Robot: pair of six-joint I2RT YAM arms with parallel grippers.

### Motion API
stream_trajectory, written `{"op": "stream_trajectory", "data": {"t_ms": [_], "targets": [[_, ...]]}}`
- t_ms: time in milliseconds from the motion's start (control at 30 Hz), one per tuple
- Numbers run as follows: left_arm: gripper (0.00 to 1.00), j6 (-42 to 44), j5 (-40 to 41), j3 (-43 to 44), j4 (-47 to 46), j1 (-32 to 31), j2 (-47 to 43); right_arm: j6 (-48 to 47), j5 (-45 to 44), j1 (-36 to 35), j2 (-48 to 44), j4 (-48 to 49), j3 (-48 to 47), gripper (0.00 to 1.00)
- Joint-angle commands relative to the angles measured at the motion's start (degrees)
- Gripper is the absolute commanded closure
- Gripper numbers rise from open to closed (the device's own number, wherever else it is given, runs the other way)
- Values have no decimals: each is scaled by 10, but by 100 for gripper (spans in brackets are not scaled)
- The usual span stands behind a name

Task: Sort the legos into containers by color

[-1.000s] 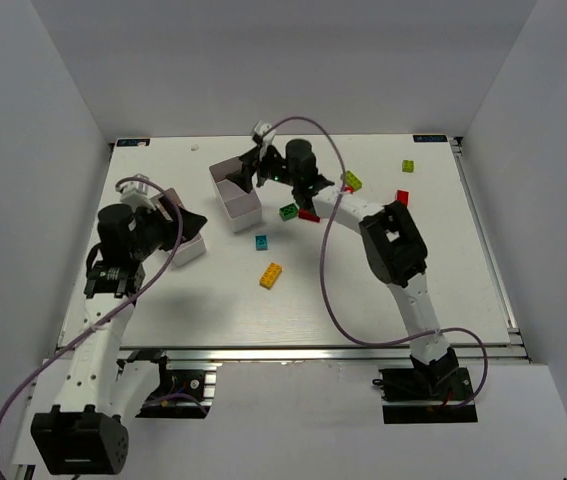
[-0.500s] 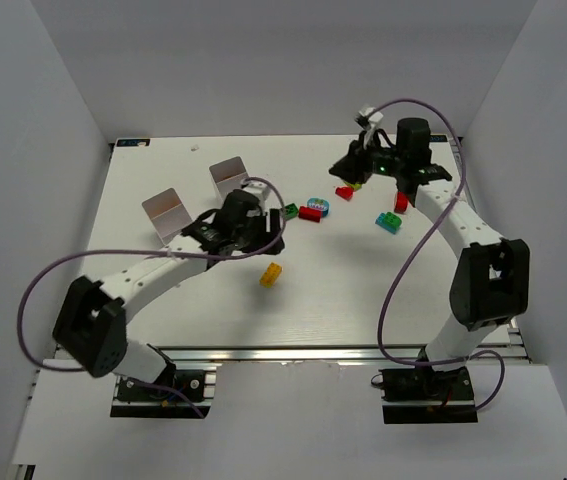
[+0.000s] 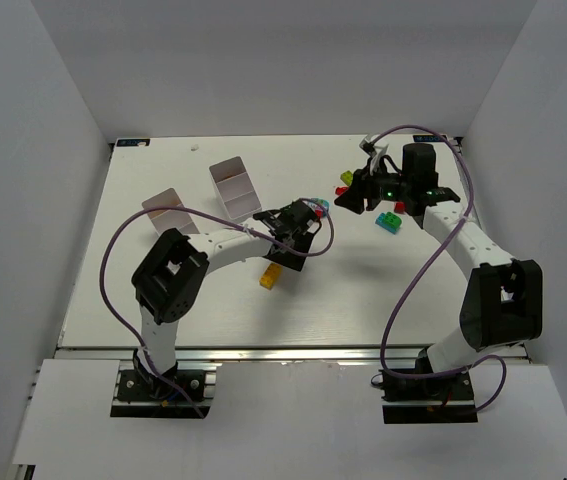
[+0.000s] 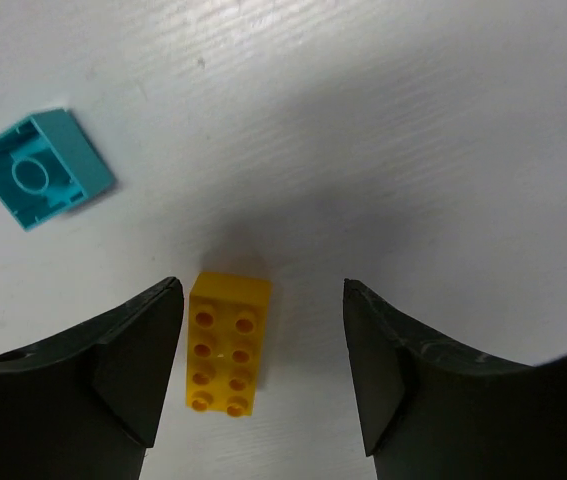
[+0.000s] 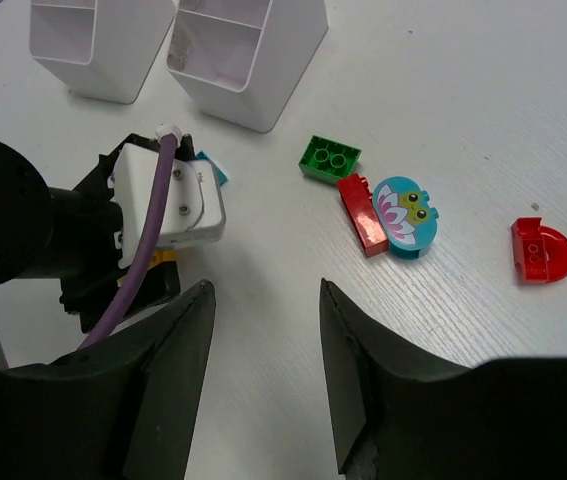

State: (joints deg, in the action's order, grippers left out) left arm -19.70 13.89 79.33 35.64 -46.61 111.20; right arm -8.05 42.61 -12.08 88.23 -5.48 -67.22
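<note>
A yellow brick (image 4: 228,343) lies on the table between the jaws of my left gripper (image 4: 261,290), close to its left finger (image 4: 128,360); the gripper is open and hovers over it. From above, that yellow brick (image 3: 271,276) shows just below the left gripper (image 3: 283,250). An upturned teal brick (image 4: 40,167) lies nearby. My right gripper (image 5: 266,290) is open and empty over bare table. Ahead of it lie a green brick (image 5: 329,158), a red brick (image 5: 363,215), the round multicoloured piece (image 5: 405,215) and a red rounded brick (image 5: 541,249). Two white containers (image 3: 235,187) (image 3: 168,210) stand at the back left.
A lime brick (image 3: 347,180), a red brick (image 3: 400,207) and a teal-and-green brick (image 3: 390,222) lie around the right gripper (image 3: 355,195). The left arm's purple cable (image 3: 113,260) loops over the table's left part. Enclosure walls (image 3: 53,150) stand on both sides.
The left gripper has shifted right and now hangs over the yellow brick, its elbow drawn in. The right gripper has moved to the right. Neither has taken hold of anything.
</note>
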Motion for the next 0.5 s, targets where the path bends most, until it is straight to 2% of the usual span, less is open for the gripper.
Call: {"op": "stream_trajectory", "data": {"t_ms": [0,467], "targets": [[26,20,31,20,48,-3,-14,-2,15,7,-12,14,4,48],[31,23,9,-15,52,-3,-2,1,10,14,-10,14,11,48]]}}
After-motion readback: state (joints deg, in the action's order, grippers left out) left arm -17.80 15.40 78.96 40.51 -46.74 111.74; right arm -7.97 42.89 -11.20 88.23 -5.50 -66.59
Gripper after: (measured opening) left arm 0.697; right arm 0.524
